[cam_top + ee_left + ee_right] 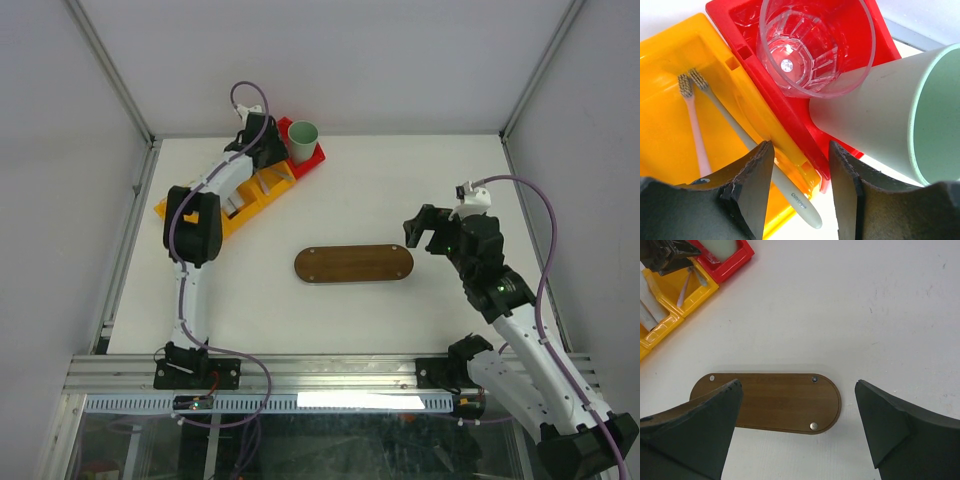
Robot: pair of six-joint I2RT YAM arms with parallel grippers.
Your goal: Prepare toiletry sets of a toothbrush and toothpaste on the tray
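Observation:
The tray (354,264) is a dark brown oval board lying bare in the middle of the table; it also shows in the right wrist view (775,402). Two toothbrushes lie in the yellow bin (660,130): a pale one (790,192) whose handle sticks out over the bin's edge, and a pinkish one (696,135). My left gripper (800,147) is open over that edge, with the pale handle beside its left finger (752,190). In the top view it (262,140) hangs over the bins. My right gripper (798,385) is open and empty above the tray's right end (424,236). I cannot make out any toothpaste tube for certain.
A red bin (805,125) next to the yellow one holds a clear glass (815,45) and a mint-green cup (890,115), both close to my left gripper's right finger. The bins stand at the back left (240,195). Pale items (649,307) lie in another yellow compartment.

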